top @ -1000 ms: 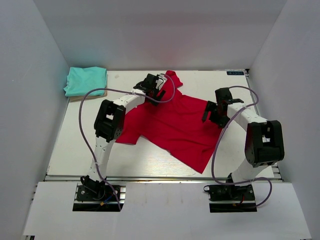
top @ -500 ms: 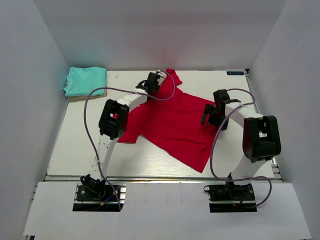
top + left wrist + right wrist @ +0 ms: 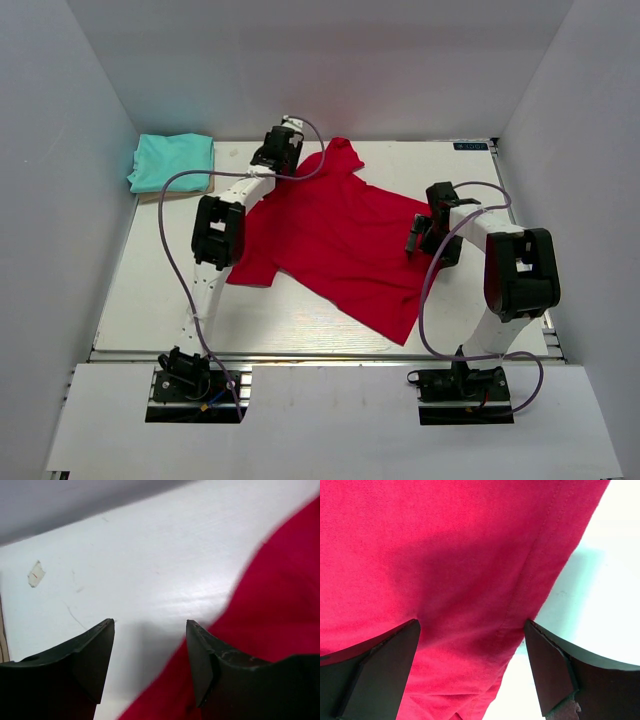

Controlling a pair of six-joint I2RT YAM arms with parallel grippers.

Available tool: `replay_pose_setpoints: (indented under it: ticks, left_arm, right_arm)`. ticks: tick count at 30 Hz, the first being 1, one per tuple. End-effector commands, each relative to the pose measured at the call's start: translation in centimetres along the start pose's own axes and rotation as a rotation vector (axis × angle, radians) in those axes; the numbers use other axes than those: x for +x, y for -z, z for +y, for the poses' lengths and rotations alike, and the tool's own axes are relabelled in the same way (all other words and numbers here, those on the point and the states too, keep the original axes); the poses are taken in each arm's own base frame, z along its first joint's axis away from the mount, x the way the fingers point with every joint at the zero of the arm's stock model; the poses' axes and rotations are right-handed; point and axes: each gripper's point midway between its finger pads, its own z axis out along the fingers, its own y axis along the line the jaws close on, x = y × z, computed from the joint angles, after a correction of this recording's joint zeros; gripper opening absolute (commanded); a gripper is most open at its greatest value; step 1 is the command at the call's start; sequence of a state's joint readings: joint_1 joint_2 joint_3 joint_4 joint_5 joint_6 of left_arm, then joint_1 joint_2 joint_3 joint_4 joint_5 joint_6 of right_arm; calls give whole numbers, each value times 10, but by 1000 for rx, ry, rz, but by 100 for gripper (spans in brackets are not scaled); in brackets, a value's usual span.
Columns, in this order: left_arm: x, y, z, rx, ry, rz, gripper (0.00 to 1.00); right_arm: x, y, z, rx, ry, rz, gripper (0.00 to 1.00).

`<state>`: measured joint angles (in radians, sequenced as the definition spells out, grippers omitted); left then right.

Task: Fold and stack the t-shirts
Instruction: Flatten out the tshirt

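The teal t-shirt (image 3: 170, 160) lies folded; the red t-shirt (image 3: 340, 240) sprawls flat, unfolded and unstacked. My left end effector (image 3: 150, 630) and right end effector (image 3: 472, 625) gape apart, empty.

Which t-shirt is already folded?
The teal t-shirt in the far-left corner, a neat rectangle; the red t-shirt lies spread out, unfolded.

Top view from high behind, whole table (image 3: 150, 275), both wrist views close, facing down, red shirt (image 3: 340, 240) shared by all three.
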<state>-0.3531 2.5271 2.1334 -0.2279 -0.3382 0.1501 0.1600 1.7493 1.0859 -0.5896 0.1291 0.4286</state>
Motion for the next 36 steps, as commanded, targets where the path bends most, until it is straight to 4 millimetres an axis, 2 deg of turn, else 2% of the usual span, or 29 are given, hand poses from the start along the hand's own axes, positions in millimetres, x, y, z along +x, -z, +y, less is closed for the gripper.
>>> replay_pose_setpoints:
  ticks: [1,2,3,4,6,7,8,10,11,13,14,15,16,17,18,19,24,26,27,28,29,30,31,33,34,36]
  left_arm:
    - [-14,-20,34,-55,86,-56,70]
    - [-22,-22,43,-74,116,-63,70]
    - [-19,-27,48,-81,119,-56,70]
    - [-12,-33,44,-78,129,-41,70]
    - [-21,-30,56,-61,166,-57,68]
    - [-5,-30,50,-39,157,-30,68]
    - [-36,-16,53,-11,187,-111,70]
    - [-40,-7,47,36,186,-125,79]
    - [-43,-5,40,81,193,-123,81]
    - [-53,8,39,113,209,-111,84]
    - [-55,14,35,146,223,-101,88]
    - [-59,20,33,163,246,-96,99]
    - [-55,32,35,166,261,-68,100]
    - [-53,39,35,168,280,-58,100]
    - [-51,47,33,186,307,-46,100]
    - [-33,50,27,200,314,-17,100]
    - [-36,108,12,284,306,-26,100]
    - [-23,126,-14,407,330,30,100]
    - [8,131,-25,442,334,101,100]
    - [4,143,-33,477,340,75,100]
    - [34,147,-40,487,345,134,100]
    - [43,152,-47,498,335,148,100]
    - [51,157,-53,505,339,169,100]
    - [82,163,-61,500,323,257,100]
    - [89,168,-65,496,310,288,100]
    - [130,175,-71,470,293,409,100]
  right_arm:
    - [-15,9,-4,25,-15,-30,90]
    - [-14,10,-4,29,-11,-26,90]
    - [-16,12,-2,23,-9,-33,90]
    - [-20,13,-1,17,-12,-45,90]
    - [-20,15,-1,17,-3,-54,90]
    - [-20,16,-2,14,-6,-58,90]
    - [-21,19,0,8,-9,-70,90]
    - [-20,17,2,-8,-10,-75,90]
    - [-20,18,2,-13,-8,-79,90]
    - [-18,17,0,-5,-11,-78,90]
    - [-17,14,-4,11,-14,-73,90]
    - [-17,13,-6,24,-4,-68,90]
    - [-14,10,-10,42,-3,-48,90]
    - [-20,11,-11,56,-8,-52,90]
    - [-17,4,-13,74,-4,-30,90]
    - [-18,4,-14,77,-8,-29,90]
    - [-21,-9,-22,105,-24,0,90]
    - [-24,-16,-31,124,-35,10,90]
    - [-30,-19,-34,131,-45,7,90]
    - [-32,-21,-38,135,-53,13,90]
    - [-33,-25,-42,142,-58,22,90]
    - [-42,-27,-43,139,-67,15,90]
    - [-42,-30,-44,127,-65,29,90]
    - [-57,-30,-43,111,-74,12,90]
    - [-62,-33,-40,92,-70,15,90]
    - [-75,-32,-36,71,-50,-6,89]
